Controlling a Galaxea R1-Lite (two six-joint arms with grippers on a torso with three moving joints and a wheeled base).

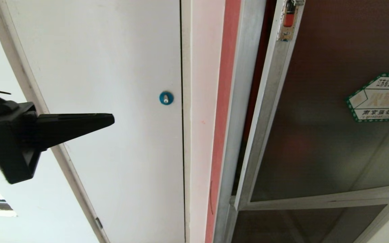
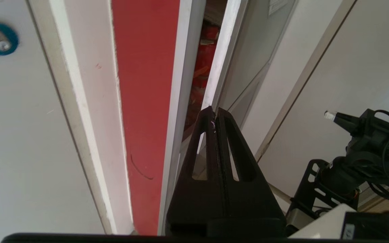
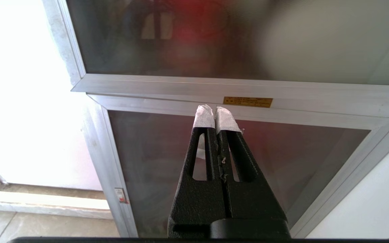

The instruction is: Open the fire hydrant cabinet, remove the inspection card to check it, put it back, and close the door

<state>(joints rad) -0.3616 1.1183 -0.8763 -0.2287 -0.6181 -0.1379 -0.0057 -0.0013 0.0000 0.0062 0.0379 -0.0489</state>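
- The left claw reaches in from the left edge of the head view, held out level, its two black fingers pressed flat together and gripping nothing.
- Behind its tip stands a plain white door. The door's round blue lock sits a little past the claw's tip and slightly above it.
- Further right of that claw comes a pale strip of wall, then a red strip, then the silver frame of the fire hydrant cabinet.
- In the left wrist view the claw points straight at a narrow gap between that frame and the edge of the glass door. Red shapes show inside the gap; I can't make out what they are.
- The glass door, dark and silver-framed, stands slightly ajar, well to the right of the left claw. It carries a small red latch near its top edge and a green-bordered white sticker with a telephone sign on the pane.
- The right claw is clenched too, its white-wrapped fingertips touching and empty. It hangs low in front of the cabinet's lower glass panel, just short of the silver crossbar with a small yellow label.
- No card shows in any view.
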